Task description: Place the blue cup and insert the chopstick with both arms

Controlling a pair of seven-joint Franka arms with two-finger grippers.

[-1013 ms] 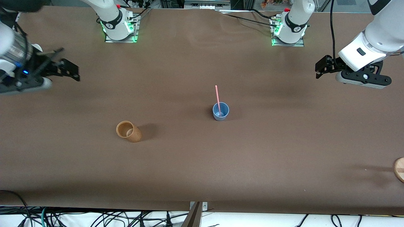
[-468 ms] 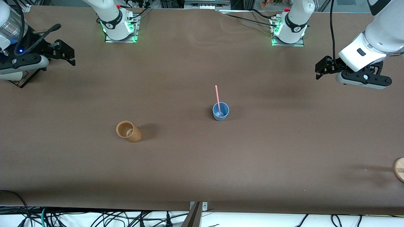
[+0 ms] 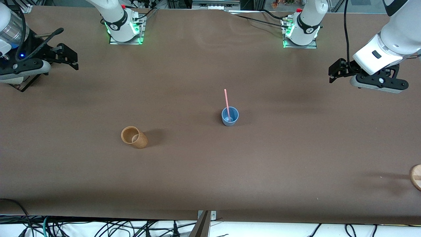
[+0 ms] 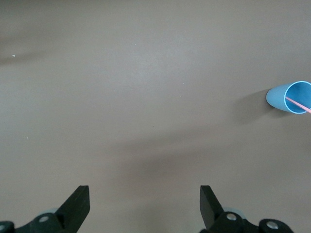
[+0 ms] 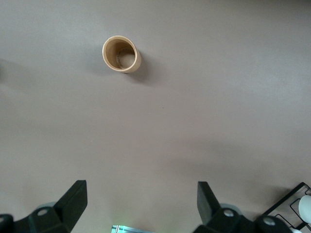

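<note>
Both grippers hang spread wide, empty: left gripper [image 3: 335,70] and right gripper [image 3: 67,57] over bare brown table [image 3: 296,158] ends. Chopstick [image 3: 226,100] leans in the upright blue cup [image 3: 230,116] mid-table.

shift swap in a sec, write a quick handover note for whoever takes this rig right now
Left gripper: open, empty, up over the left arm's end of the table.
Right gripper: open, empty, up over the right arm's end.
Blue cup: upright mid-table, with the chopstick standing in it, leaning on the rim.
Tan cup: untouched, nearer the front camera, toward the right arm's end.
Done: cup placed, chopstick inserted. Left: nothing visible.
</note>
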